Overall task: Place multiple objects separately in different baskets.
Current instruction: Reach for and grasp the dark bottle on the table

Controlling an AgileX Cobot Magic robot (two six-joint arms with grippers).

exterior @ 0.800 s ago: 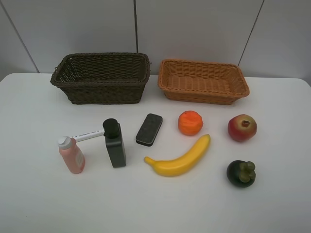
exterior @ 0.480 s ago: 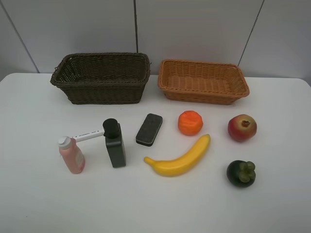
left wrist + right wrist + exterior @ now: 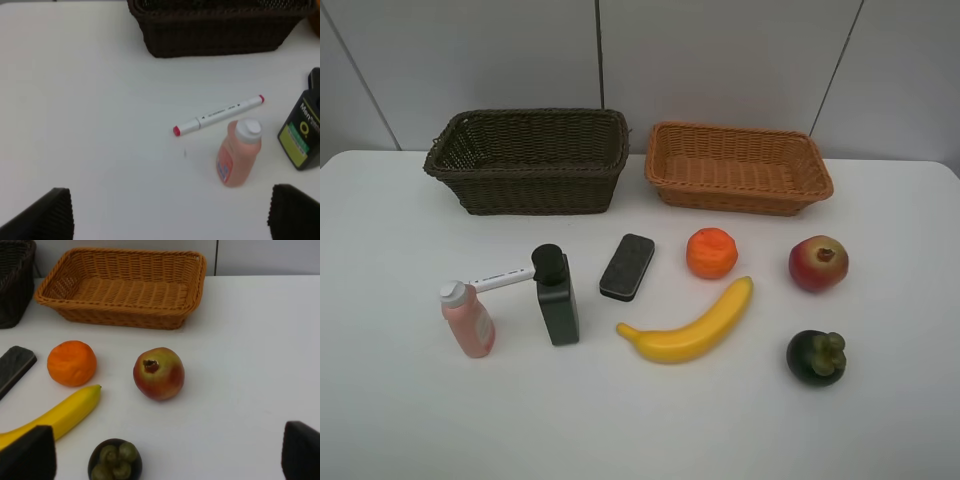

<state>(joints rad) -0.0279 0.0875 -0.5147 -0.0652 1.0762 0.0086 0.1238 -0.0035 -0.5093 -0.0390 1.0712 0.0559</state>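
A white, matte table (image 3: 380, 420) spreads beneath the left gripper (image 3: 167, 220) and the right gripper (image 3: 165, 455) and runs ahead of them to a pale grey wall (image 3: 720, 60). Thin dark seams (image 3: 599, 50) part the wall's panels.

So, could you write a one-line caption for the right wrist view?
An apple, orange, banana and mangosteen lie on the white table near the tan basket.

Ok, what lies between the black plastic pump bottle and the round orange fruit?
The flat black rectangular block, apart from both bottle and orange; the exterior high view shows it.
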